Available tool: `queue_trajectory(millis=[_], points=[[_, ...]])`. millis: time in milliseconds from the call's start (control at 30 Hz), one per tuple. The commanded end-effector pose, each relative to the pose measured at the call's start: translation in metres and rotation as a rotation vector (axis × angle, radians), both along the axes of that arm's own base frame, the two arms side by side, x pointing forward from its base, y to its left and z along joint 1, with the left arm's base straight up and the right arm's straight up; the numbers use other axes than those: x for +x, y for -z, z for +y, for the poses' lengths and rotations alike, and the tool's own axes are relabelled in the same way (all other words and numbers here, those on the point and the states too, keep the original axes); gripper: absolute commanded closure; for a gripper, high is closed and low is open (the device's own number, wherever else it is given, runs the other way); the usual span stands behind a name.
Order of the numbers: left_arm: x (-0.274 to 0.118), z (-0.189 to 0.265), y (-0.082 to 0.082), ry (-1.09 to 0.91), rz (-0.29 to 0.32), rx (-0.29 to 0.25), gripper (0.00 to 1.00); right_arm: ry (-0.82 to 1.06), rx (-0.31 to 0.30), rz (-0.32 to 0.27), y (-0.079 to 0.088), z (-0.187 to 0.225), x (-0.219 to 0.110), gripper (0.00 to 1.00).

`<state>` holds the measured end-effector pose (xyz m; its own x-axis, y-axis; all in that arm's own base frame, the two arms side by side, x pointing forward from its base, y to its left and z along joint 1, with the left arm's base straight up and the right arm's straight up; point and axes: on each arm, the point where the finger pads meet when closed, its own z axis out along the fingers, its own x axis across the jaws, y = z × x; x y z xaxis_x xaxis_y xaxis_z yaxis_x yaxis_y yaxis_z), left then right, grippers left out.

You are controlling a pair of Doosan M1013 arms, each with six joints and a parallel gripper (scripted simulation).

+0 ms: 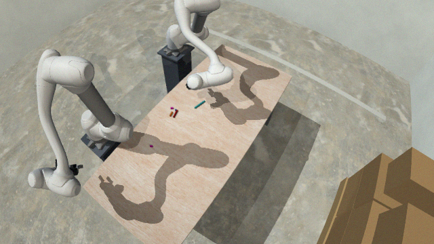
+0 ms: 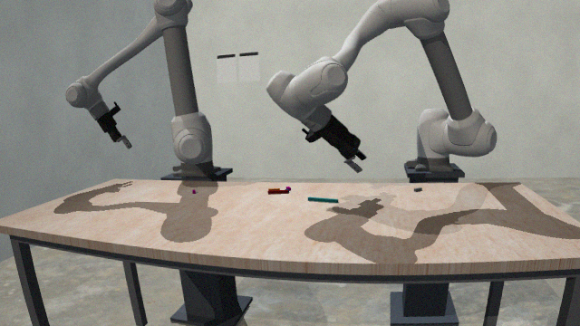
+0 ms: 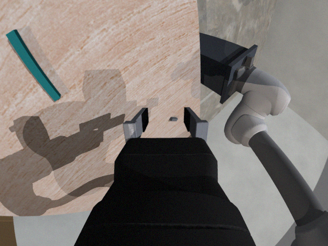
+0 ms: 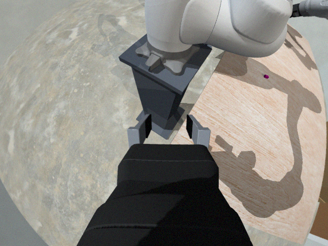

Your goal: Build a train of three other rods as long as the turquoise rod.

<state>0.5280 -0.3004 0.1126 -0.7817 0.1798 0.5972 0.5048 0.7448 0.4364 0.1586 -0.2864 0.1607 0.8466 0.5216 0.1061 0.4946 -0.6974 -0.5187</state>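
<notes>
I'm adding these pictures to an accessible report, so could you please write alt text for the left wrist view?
The left gripper stands open above a wooden table, its fingers framing a small grey rod lying beyond them. A long turquoise rod lies at upper left among arm shadows; the gripper's own arm is at right.
</notes>
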Motion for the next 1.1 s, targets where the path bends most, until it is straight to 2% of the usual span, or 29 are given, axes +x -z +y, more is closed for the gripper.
queue_trajectory(millis=[0,400,767,1067], points=[[0.000,0.000,-0.001,0.000,-0.002,-0.001,0.00,0.105,0.038,0.033,0.001,-0.014,-0.026,0.00],[0.000,0.000,-0.001,0.000,-0.002,-0.001,0.00,0.385,0.155,0.109,0.002,-0.033,-0.097,0.00],[0.000,0.000,-0.001,0.000,-0.002,-0.001,0.00,0.479,0.198,0.131,0.002,-0.036,-0.121,0.00],[0.000,0.000,-0.001,0.000,-0.002,-0.001,0.00,0.497,0.207,0.135,0.002,-0.037,-0.126,0.00]])
